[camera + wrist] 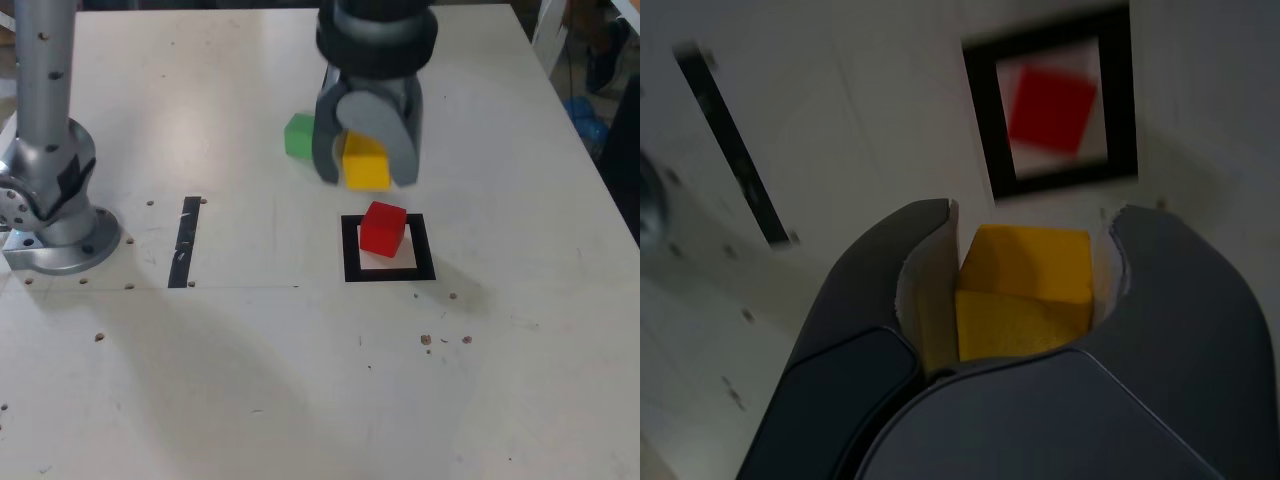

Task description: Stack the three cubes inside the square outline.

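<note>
Inside the square outline [388,273], red cube [383,229] alone

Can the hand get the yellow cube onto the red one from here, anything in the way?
Probably yes. The hand is shut on the yellow cube, held clear of the table. The red cube sits in the outline with a bare top; the green cube lies off to the side.

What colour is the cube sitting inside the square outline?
Red: the red cube sits in the square outline, clearest in the exterior view.
</note>
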